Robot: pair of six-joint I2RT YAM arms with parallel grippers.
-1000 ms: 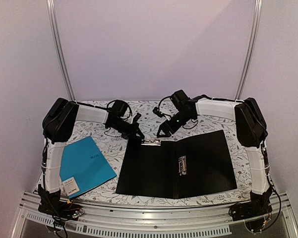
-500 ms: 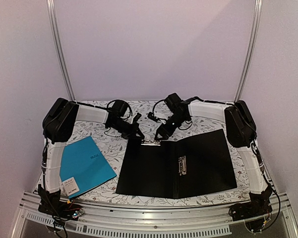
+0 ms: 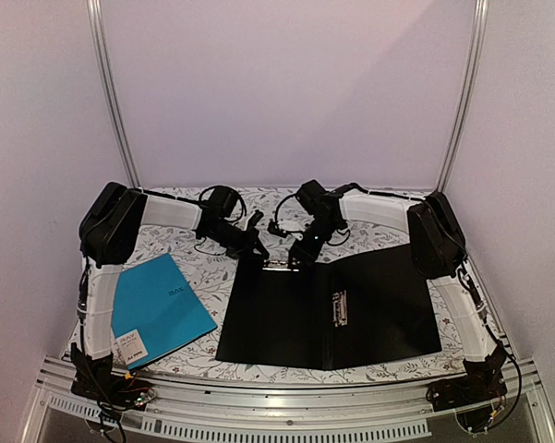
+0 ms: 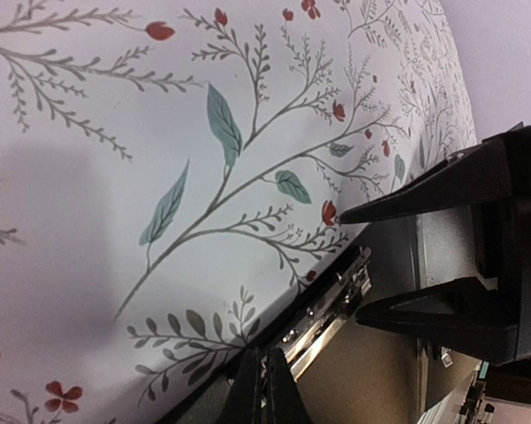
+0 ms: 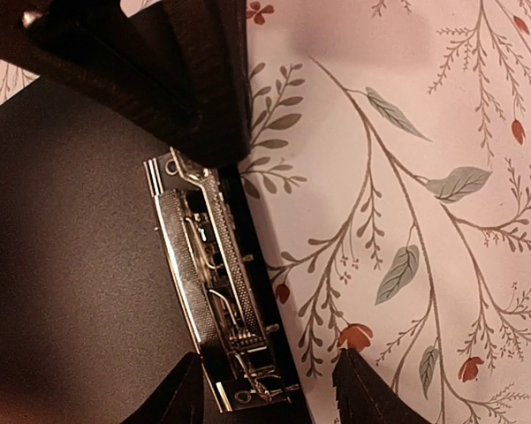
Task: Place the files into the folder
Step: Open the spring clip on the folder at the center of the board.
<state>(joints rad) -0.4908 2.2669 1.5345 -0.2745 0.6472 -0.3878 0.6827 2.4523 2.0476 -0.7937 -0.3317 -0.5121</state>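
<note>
The black folder (image 3: 369, 314) lies open and flat in the middle of the table. A silver clip (image 3: 279, 265) sits on its far edge. My left gripper (image 3: 257, 242) is shut, its tips (image 4: 265, 384) resting against one end of the clip (image 4: 336, 305) with nothing visibly between them. My right gripper (image 3: 300, 254) is open and low over the other end. In the right wrist view one fingertip (image 5: 190, 389) is over the black cover and the other over the cloth, with the clip (image 5: 212, 283) between them. The teal-blue file is on the left of the table.
The teal-blue file (image 3: 157, 309) lies on the left of the flowered tablecloth (image 3: 397, 235). A second metal fitting (image 3: 339, 307) sits along the black folder's spine. The right gripper's black fingers (image 4: 442, 185) show close beside my left gripper in the left wrist view.
The right arm has swung left and down to the clip, and its jaws have narrowed. The left arm and the folder have stayed put.
</note>
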